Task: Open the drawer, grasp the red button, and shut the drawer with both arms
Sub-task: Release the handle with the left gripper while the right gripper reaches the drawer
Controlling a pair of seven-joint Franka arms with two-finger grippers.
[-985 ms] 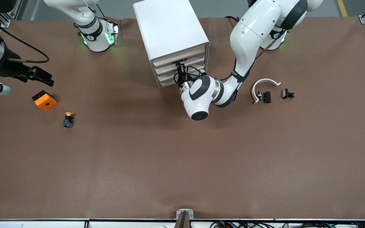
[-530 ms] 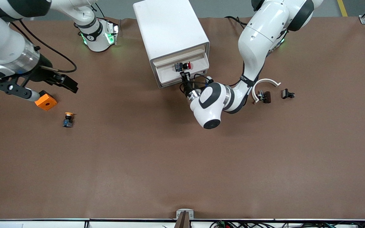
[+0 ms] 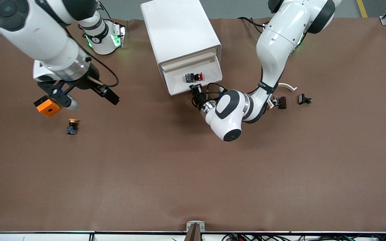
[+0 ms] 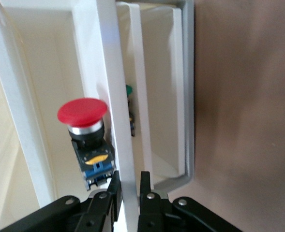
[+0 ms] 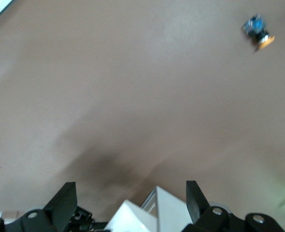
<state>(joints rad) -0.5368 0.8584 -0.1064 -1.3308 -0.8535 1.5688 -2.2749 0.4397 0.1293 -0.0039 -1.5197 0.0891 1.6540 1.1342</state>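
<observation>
So the left gripper [image 4: 129, 193] is starting to open at the front lip of the drawer [image 3: 193, 87], which has slid well out of the cabinet [image 3: 179, 33] in the last second. That leaves the button [image 3: 193, 77] in plain sight, lying in the drawer. The right gripper [image 3: 89, 95], fingers spread and empty, has swung in from the orange box [image 3: 47, 106] toward the cabinet. Bare tabletop lies between it and the drawer, though the cabinet wall hems the button in.
</observation>
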